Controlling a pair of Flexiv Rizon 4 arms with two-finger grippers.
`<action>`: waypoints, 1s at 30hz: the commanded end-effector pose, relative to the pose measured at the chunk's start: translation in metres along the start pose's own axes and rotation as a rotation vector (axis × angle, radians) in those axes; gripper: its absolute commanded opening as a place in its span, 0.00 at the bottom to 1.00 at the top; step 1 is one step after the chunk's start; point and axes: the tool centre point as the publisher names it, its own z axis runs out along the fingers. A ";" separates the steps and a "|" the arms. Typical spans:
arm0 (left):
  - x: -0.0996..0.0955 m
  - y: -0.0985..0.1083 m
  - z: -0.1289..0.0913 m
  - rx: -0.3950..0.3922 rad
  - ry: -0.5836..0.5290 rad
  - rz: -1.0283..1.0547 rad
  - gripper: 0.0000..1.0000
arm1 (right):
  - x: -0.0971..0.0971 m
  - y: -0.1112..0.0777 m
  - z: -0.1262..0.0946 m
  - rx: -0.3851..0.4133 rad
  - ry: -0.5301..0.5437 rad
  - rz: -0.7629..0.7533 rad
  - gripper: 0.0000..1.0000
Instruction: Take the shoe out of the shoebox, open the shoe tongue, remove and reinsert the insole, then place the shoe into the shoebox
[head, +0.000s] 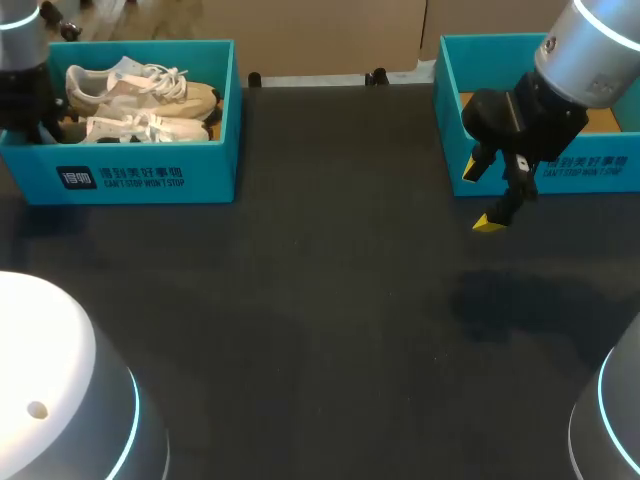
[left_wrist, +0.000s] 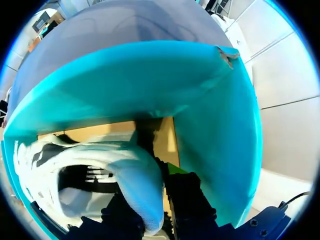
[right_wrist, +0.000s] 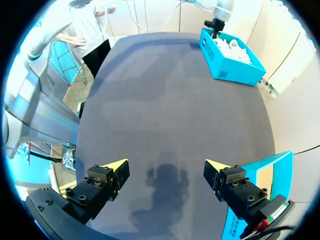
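head – left shoebox (head: 150, 178): far-left corner of the table (head: 320, 330). It holds the rear shoe (head: 140, 85) and the front shoe (head: 150, 128), lying side by side and touching.
head – left gripper (head: 35, 118): down inside that box at its outer end, by the shoes. It is nearly closed.
head – right gripper (head: 482, 197): over bare table just in front of the right shoebox (head: 450, 110), spread wide, carrying nothing.
head – right shoebox: only bare cardboard floor shows.
left wrist – heel (left_wrist: 142, 195): a pale shoe heel right at the gripper, inside the teal wall. Which of the two shoes it is, I can't tell. The gripper is closing on it.
right wrist – right gripper: both yellow tips well apart above the table with nothing between them. The right shoebox is just beside it and the left shoebox is well away across the table.
step (judgement): first step, with the shoe not yet out of the box.
risk 1: the shoes touch, so the laces or the neighbour could lift along with the target.
risk 2: a heel-only hold on soft padding – the shoe could pivot or slip out.
risk 3: the box is light, so a toe snagging the wall could drag or tip it.
count: shoeboxes 2, shoes 2, grippers 2.
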 end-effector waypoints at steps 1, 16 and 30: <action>0.003 -0.002 -0.015 0.014 0.013 0.015 0.00 | 0.000 0.000 0.001 0.002 -0.001 0.000 1.00; 0.024 -0.010 -0.116 0.018 0.033 0.085 0.00 | 0.000 0.000 0.001 0.002 -0.001 0.000 1.00; 0.037 -0.022 -0.166 0.033 0.036 0.056 0.00 | 0.000 0.000 0.001 0.002 -0.001 0.000 1.00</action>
